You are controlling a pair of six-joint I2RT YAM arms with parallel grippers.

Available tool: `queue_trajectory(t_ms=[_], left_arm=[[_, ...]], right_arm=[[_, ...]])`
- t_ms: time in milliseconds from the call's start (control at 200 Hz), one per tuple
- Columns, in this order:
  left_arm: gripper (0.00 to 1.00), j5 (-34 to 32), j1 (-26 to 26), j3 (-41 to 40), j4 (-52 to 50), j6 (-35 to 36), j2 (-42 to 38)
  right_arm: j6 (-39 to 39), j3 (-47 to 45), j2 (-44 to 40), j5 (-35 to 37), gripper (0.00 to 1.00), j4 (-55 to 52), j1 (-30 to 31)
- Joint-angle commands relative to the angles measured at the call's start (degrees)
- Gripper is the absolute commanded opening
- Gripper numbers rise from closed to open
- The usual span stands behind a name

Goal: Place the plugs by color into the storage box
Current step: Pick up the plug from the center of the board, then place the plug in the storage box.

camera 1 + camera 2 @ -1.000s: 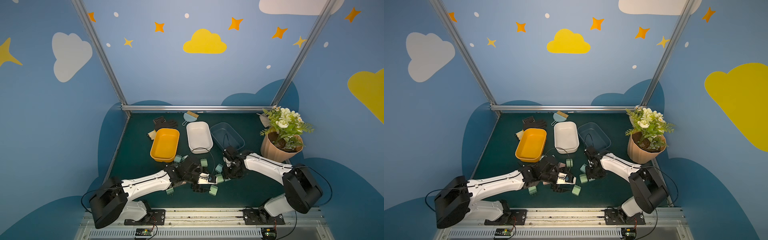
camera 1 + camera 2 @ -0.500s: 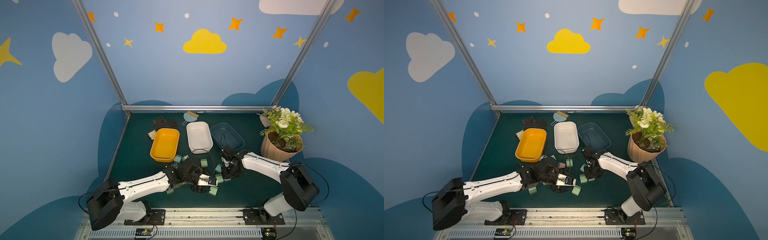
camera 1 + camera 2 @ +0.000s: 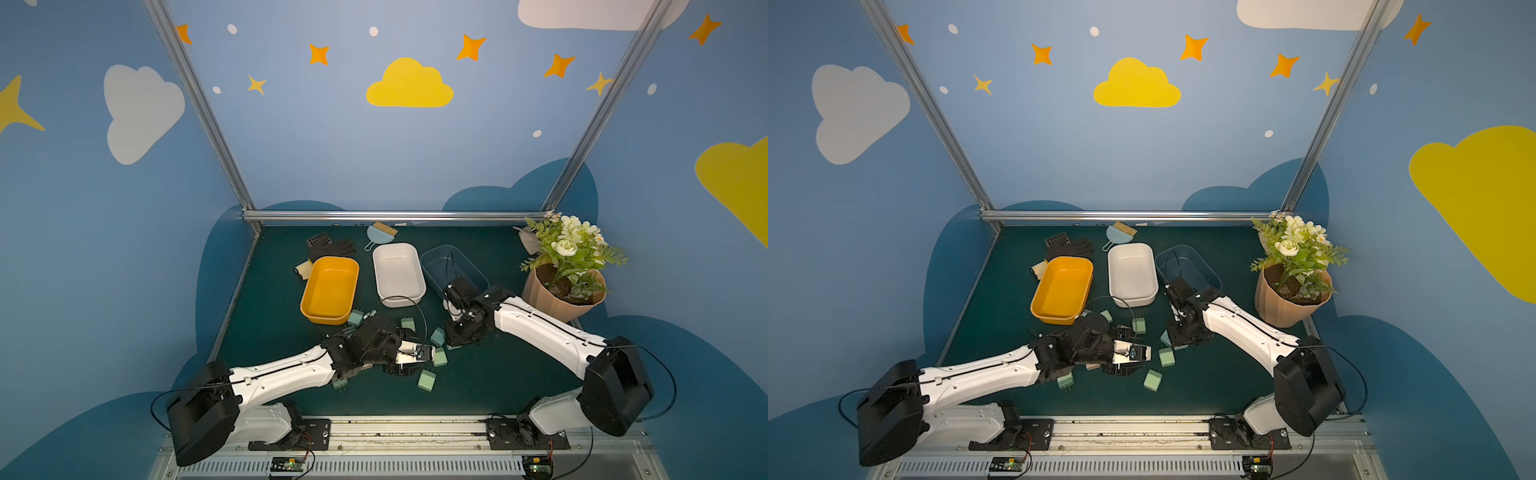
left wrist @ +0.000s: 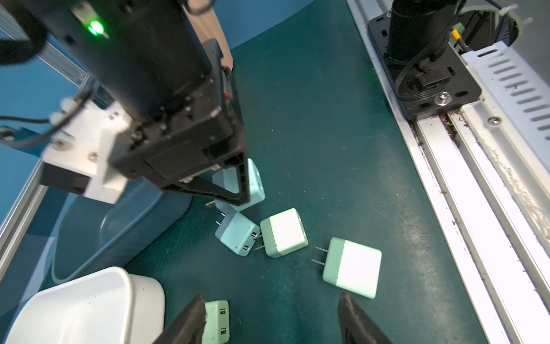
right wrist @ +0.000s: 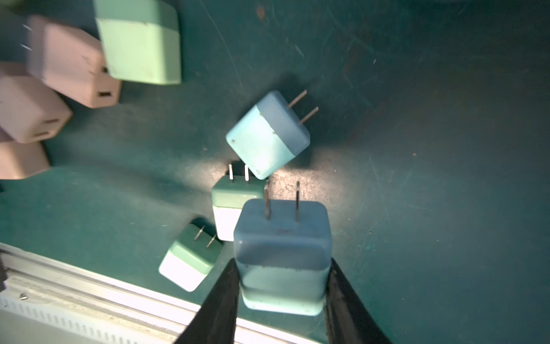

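The right gripper (image 5: 281, 265) is clamped on a light blue plug (image 5: 282, 256), with one finger pressed to each side of its body. The plug's two prongs point straight out past the fingertips, down toward the dark green mat (image 5: 431, 149) (so its long axis runs along the fingers). It is held clear of the mat. Just past its prongs a second blue plug (image 5: 268, 134) lies on its side, prongs slanting away from the held one. Two mint green plugs (image 5: 190, 256) lie close beside the held one, and pink plugs (image 5: 71, 59) are bunched farther off.

The left gripper (image 4: 270, 321) has its jaws well apart, well above the mat, with a further mint plug (image 4: 215, 321) just beside one finger.

In a top view a yellow bin (image 3: 330, 286), a white bin (image 3: 399, 274) and a blue bin (image 3: 453, 266) stand side by side behind the scattered plugs, and the right arm reaches in just in front of the blue one. A potted plant (image 3: 561, 282) stands on that arm's side. The walls are blue with painted clouds and stars.
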Motion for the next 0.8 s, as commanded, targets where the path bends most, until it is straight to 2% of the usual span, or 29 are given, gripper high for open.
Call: queue_trajectory(t_ms=[0, 240, 486, 651, 796], left_arm=[[0.71, -1.4, 0.1, 0.6, 3.3, -1.7, 0.6], [0.71, -5.6, 1.0, 2.2, 8.8, -4.4, 2.7], [0.71, -9.0, 3.1, 5.5, 15.9, -12.9, 7.3], [0.71, -9.3, 3.7, 11.4, 16.6, -17.5, 12.6], [0.71, -11.6, 3.9, 15.9, 17.7, -22.6, 16.4]], right_arm=[[-2.4, 4.4, 0.8, 1.5, 0.24, -3.9, -1.1], [-5.7, 9.8, 2.4, -0.4, 0.24, -3.2, -6.0], [-8.2, 16.2, 3.5, 1.5, 0.26, -1.6, -15.2], [-8.1, 19.8, 7.4, 2.0, 0.25, 1.0, -21.1], [-7.6, 24.6, 12.6, -1.9, 0.25, 0.9, -24.7]])
